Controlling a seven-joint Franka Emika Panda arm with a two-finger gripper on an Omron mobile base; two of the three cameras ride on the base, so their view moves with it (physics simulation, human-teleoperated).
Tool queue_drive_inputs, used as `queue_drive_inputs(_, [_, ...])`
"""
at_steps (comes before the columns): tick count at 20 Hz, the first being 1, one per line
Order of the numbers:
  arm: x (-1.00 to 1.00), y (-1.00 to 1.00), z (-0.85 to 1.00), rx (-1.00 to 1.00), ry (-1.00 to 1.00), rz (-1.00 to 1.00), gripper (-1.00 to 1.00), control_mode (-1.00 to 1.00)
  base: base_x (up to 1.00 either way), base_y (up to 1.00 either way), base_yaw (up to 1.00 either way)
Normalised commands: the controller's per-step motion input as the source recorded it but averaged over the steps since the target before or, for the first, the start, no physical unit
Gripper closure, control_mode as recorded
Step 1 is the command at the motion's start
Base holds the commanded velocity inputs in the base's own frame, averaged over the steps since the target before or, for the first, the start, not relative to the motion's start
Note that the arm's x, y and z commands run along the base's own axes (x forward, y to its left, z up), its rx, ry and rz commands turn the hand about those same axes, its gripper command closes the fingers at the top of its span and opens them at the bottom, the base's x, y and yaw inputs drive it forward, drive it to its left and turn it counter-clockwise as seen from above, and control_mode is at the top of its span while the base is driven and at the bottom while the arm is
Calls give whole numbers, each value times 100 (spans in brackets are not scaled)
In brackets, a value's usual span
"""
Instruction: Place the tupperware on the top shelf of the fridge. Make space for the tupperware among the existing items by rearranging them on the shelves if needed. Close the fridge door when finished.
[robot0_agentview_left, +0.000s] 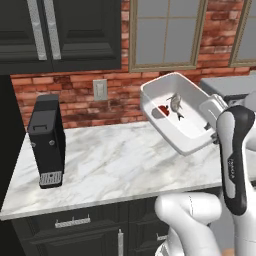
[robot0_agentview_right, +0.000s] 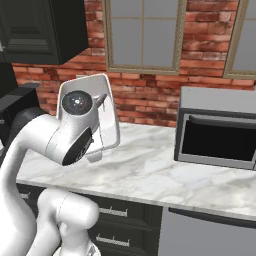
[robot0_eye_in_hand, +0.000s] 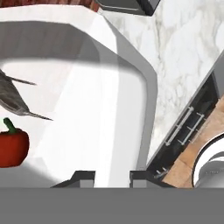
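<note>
The tupperware (robot0_agentview_left: 186, 131) is a white lidless tub held tilted in the air above the marble counter, its open side facing the left base camera. Inside it lie a red pepper (robot0_agentview_left: 162, 111) and a small grey fish (robot0_agentview_left: 175, 102). My gripper (robot0_agentview_left: 212, 126) is shut on the tub's right end wall. In the hand view the gripper (robot0_eye_in_hand: 112, 177) has the white wall of the tupperware (robot0_eye_in_hand: 109, 109) clamped between its two dark tips, with the pepper (robot0_eye_in_hand: 12, 146) and fish (robot0_eye_in_hand: 13, 98) at the left. From the right base the tupperware (robot0_agentview_right: 111, 117) shows behind my wrist. The fridge, its door, shelves and existing items are out of view.
A black coffee machine (robot0_agentview_left: 47, 140) stands on the counter (robot0_agentview_left: 115, 160) at the left. A grey microwave (robot0_agentview_right: 217, 130) sits on the counter at the right. Dark wall cabinets (robot0_agentview_left: 60, 35) hang above and dark drawers (robot0_agentview_left: 75, 225) run below the counter. Brick wall and windows lie behind.
</note>
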Motion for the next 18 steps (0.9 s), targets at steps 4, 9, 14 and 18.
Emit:
queue_drive_inputs(4, [-29, 0, 60, -2, -4, -1, 100, -100, 0, 0, 0])
queue_drive_inputs(9, [-4, -6, 11, -1, 0, 0, 100, -100, 0, 0, 0])
queue_drive_inputs(14, [0, -8, 0, 0, 0, 0, 100, 100, 0, 0, 0])
queue_drive_inputs(18, [0, 0, 0, 0, 0, 0, 100, 100, -30, 0, 0])
